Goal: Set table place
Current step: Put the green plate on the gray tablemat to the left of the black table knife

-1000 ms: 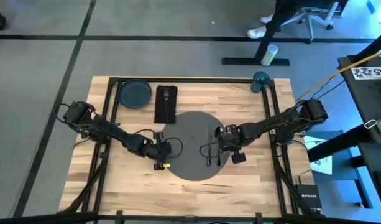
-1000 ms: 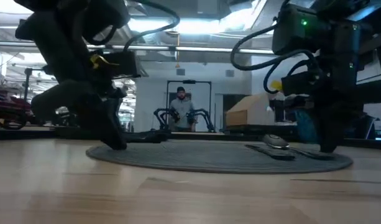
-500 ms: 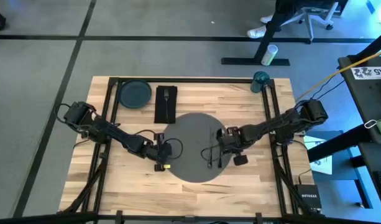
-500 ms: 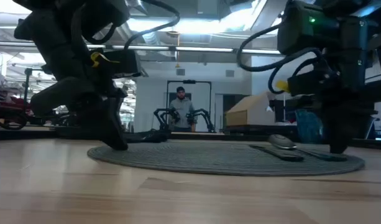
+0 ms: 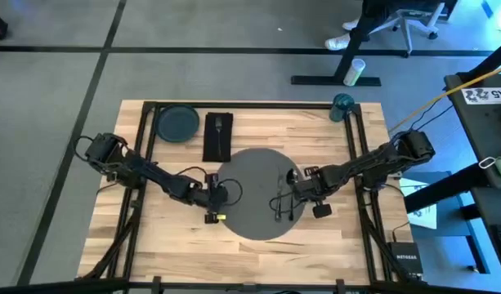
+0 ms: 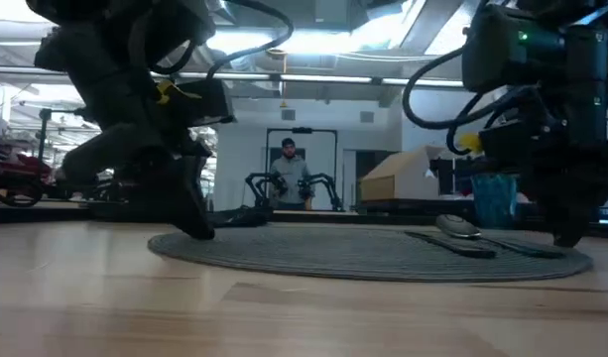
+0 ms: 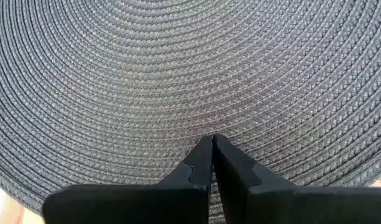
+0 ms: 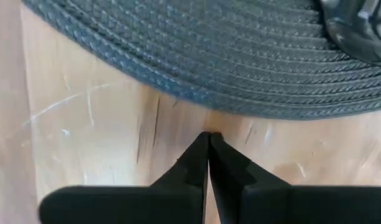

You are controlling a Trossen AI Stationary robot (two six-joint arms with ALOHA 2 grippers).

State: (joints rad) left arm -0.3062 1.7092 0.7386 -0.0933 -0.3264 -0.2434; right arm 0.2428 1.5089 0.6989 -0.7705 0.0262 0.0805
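The table (image 5: 315, 135) is a rectangular top of pale butcher-block planks, framed by thin black rails. The place (image 5: 254, 175) is a large round dark-grey placemat of woven concentric rings, lying flat on the wood near the table's middle, slightly toward the near edge. In the low view its rim (image 6: 284, 260) looks fully down against the planks, though the far side is hard to judge

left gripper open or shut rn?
Shut. In the left wrist view the left gripper shows its two fingertips meeting with no gap, resting on the placemat.
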